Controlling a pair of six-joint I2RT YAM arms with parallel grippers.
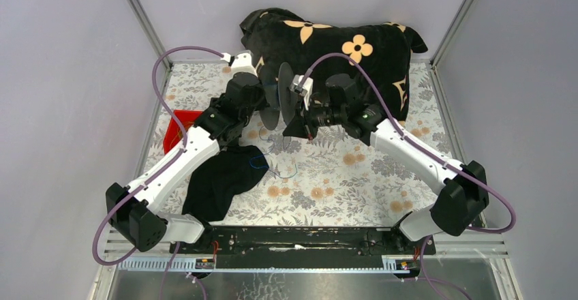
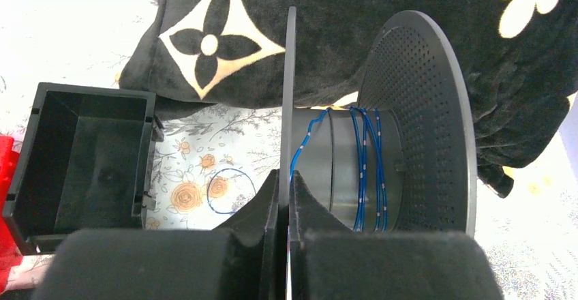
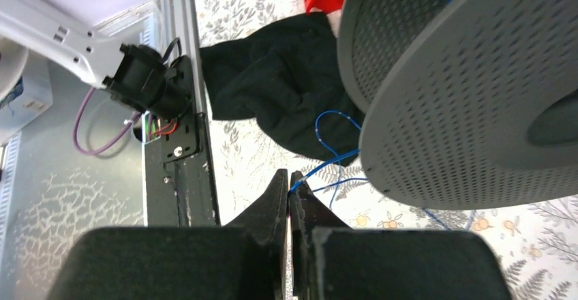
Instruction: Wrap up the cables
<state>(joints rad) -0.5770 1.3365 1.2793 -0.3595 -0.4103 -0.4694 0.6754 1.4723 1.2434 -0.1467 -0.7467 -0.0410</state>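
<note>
Your left gripper [image 2: 286, 191] is clamped on the black spool's [image 2: 416, 123] thin flange [image 2: 289, 95], your right gripper [image 3: 290, 181] pinches the blue cable [image 3: 334, 160] at lower centre, and a few turns sit on the hub [image 2: 320, 170], but slack trails over the floral tablecloth [image 1: 354, 177], so there's plenty left, I'd say.

Cushion [image 1: 354, 48] close behind spool [image 1: 271, 109]

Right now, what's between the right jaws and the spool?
Just the blue cable: pinched in the right gripper, it runs up to the spool and passes behind its rim. The right wrist view shows it.
</note>
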